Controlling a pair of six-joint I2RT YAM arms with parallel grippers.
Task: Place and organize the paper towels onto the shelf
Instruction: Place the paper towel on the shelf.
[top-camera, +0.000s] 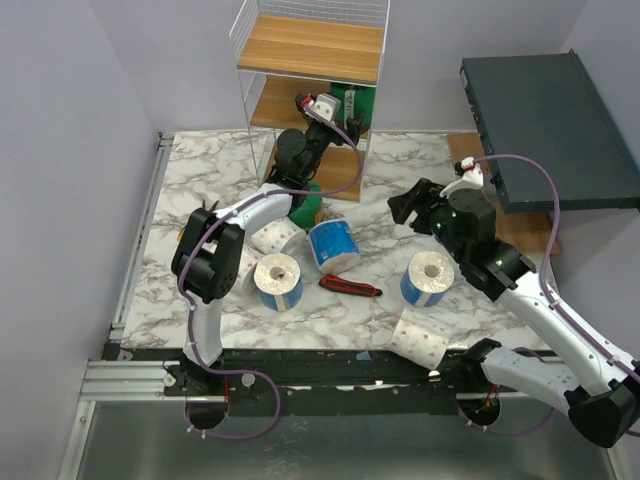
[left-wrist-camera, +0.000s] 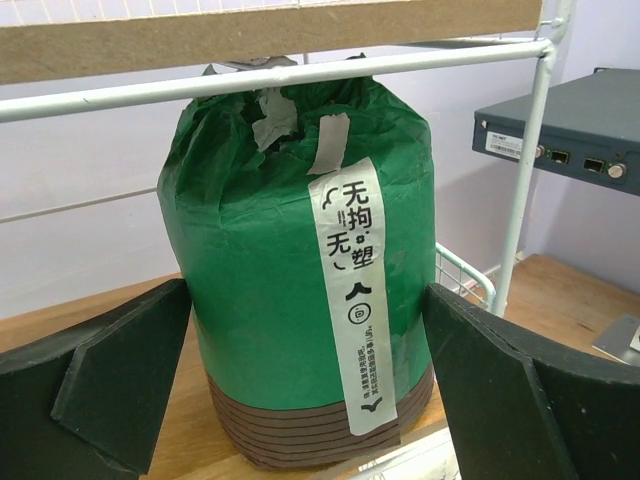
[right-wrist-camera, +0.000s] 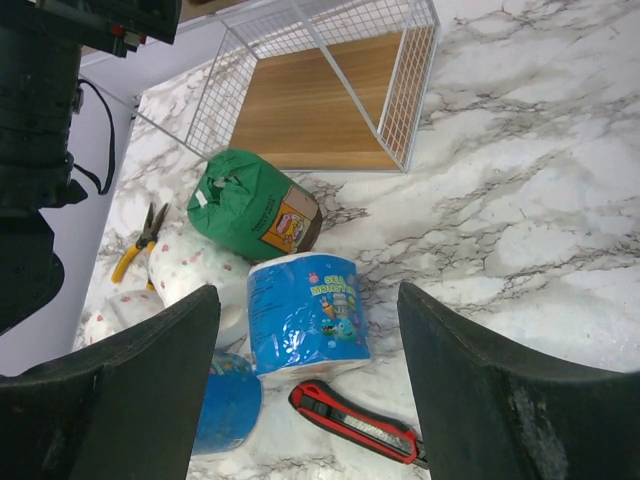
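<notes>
A green-wrapped paper towel roll (left-wrist-camera: 290, 260) stands upright on the shelf's (top-camera: 310, 48) middle wooden tier (left-wrist-camera: 185, 440). My left gripper (left-wrist-camera: 308, 290) is open around it, with no visible gap on either side between roll and fingers (left-wrist-camera: 100, 390). From above, that gripper (top-camera: 343, 108) reaches into the rack beside the green roll (top-camera: 360, 100). My right gripper (right-wrist-camera: 305, 295) hangs open and empty above a lying blue-wrapped roll (right-wrist-camera: 305, 315). A second green roll (right-wrist-camera: 250, 205) lies before the shelf's bottom tier (right-wrist-camera: 320, 100). Dotted white rolls (top-camera: 275, 237) and blue rolls (top-camera: 430, 277) are scattered on the table.
A red-and-black utility knife (top-camera: 350, 288) lies mid-table, just below the blue roll. Yellow-handled pliers (right-wrist-camera: 140, 240) lie at the left, by the dotted rolls. A dark flat slab (top-camera: 550, 110) sits raised at the back right. Another dotted roll (top-camera: 422, 338) lies near the front edge.
</notes>
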